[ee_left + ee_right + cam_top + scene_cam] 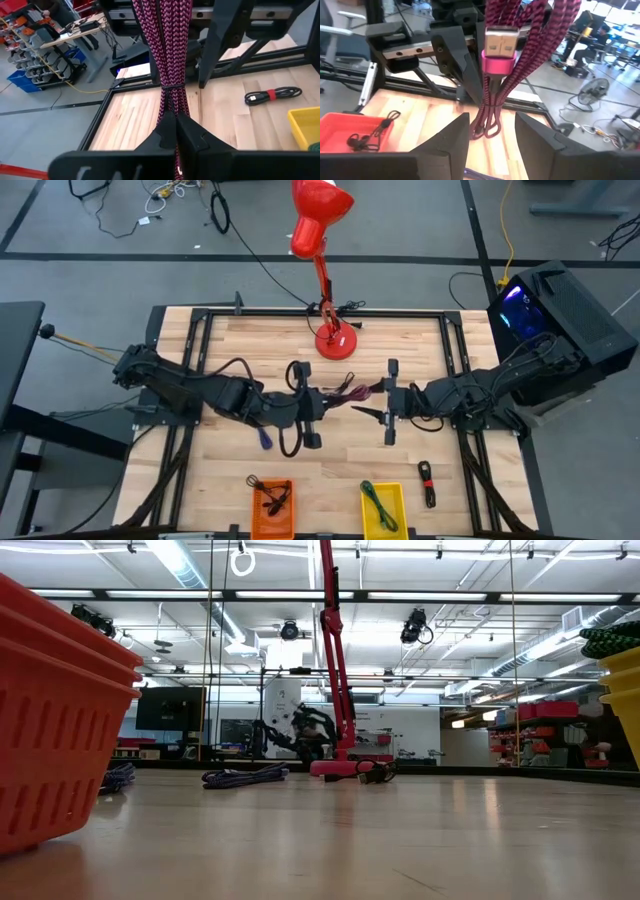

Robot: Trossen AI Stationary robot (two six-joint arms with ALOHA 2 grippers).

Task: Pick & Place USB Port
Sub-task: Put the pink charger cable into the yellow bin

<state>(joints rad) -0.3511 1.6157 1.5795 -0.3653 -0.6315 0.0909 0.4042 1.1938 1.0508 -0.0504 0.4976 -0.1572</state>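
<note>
A magenta-and-black braided USB cable [345, 392], coiled into a bundle, is held above the table's middle between my two grippers. My left gripper [175, 125] comes from the table's left and is shut on it. My right gripper [490, 135] faces it from the right and is open. Its fingers stand on either side of the bundle's looped end [487, 127], apart from it. The silver USB plug with its magenta collar [499, 46] points up in the right wrist view, its flat side facing the camera. My left gripper pinches the bundle between its two fingers [162, 134], several strands together, just short of the thin black tie [172, 88]. The fingers come level from the table's left and lie along the bundle. It is lifted clear of the table, its free end reaching toward my right gripper.
A red desk lamp [335, 340] stands at the far middle. An orange bin [272, 508] holding a black cable and a yellow bin [383, 508] holding a green one sit at the near edge. A blue cable [265, 438] and a black red-tied cable [427, 483] lie on the wood.
</note>
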